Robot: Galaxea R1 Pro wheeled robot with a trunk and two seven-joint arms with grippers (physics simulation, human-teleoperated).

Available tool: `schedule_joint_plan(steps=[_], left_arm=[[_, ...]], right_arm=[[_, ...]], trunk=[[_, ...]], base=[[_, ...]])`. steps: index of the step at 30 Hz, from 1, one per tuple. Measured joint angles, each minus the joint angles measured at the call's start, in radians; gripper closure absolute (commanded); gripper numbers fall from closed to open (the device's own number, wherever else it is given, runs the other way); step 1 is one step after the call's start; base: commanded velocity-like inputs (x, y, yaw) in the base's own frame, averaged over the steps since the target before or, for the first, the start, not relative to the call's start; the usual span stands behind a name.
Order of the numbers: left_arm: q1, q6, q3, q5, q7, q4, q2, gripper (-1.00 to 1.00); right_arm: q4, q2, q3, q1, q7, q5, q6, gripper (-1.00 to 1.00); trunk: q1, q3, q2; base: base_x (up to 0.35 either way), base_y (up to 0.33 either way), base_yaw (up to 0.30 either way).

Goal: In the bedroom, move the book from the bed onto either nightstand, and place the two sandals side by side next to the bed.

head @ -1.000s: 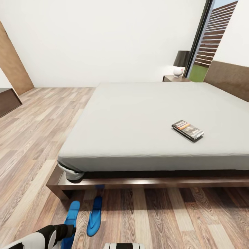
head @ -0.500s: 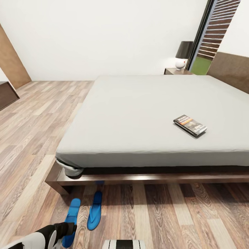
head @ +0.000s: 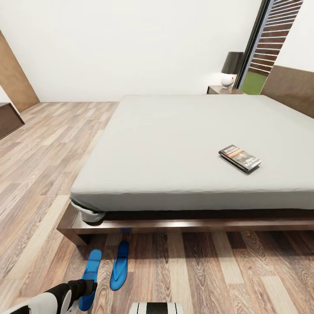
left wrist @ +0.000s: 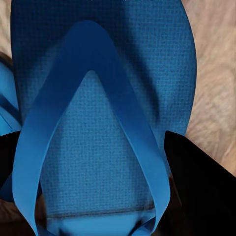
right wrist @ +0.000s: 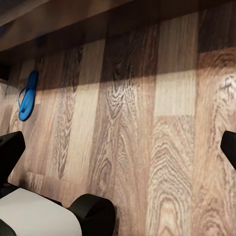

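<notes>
Step in hand: sandals. Left gripper low over left sandal, fingers closed on either side of sole, sandal pinched. Second sandal just beside it on floor, near bed corner. Book flat on mattress, untouched. Right gripper spread, empty, over floor. Next: likely align pair.

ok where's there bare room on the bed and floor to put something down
Most of the mattress is bare, all but the spot where the book lies. The floor right of the two sandals, along the bed frame, is open. It is tight by the frame's corner, where the sandals and the left gripper sit.
</notes>
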Motion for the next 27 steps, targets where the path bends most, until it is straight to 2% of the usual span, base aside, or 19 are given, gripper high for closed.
schedule_joint_plan(steps=[27], left_arm=[[0.001, -0.005, 0.0, 0.0, -0.001, 0.0, 0.0, 1.0]], right_arm=[[0.0, 0.0, 0.0, 0.0, 0.0, 0.0, 0.0, -1.0]], trunk=[[0.0, 0.0, 0.0]], base=[[0.087, 0.0, 0.0]])
